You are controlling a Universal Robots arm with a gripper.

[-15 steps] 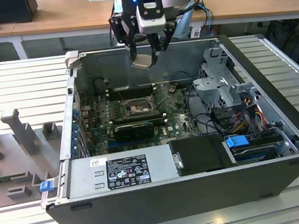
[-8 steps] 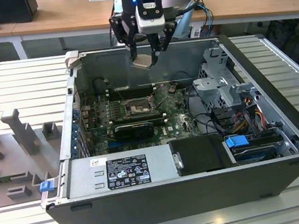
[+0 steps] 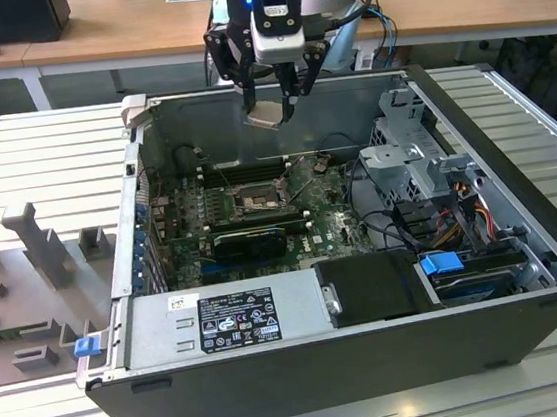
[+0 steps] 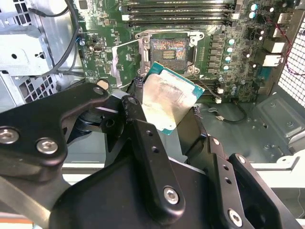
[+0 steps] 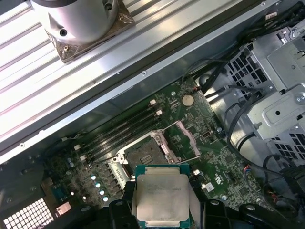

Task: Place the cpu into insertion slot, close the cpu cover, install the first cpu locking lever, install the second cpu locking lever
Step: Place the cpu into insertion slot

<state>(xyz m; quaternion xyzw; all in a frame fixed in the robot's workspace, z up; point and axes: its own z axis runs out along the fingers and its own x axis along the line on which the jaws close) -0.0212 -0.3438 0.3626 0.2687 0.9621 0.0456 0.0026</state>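
First step: the hand (image 3: 269,109) grips the tilted cpu (image 3: 264,115) high above the slot (image 3: 256,202), at twelve o'clock in the exterior view. Seating likely demands levelling and alignment.

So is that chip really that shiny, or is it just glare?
Mostly glare: in the second wrist view light streaks white across the cpu; in the first wrist view it looks dull grey, while the ribbed table shines; in the exterior view the case is shaded inside.
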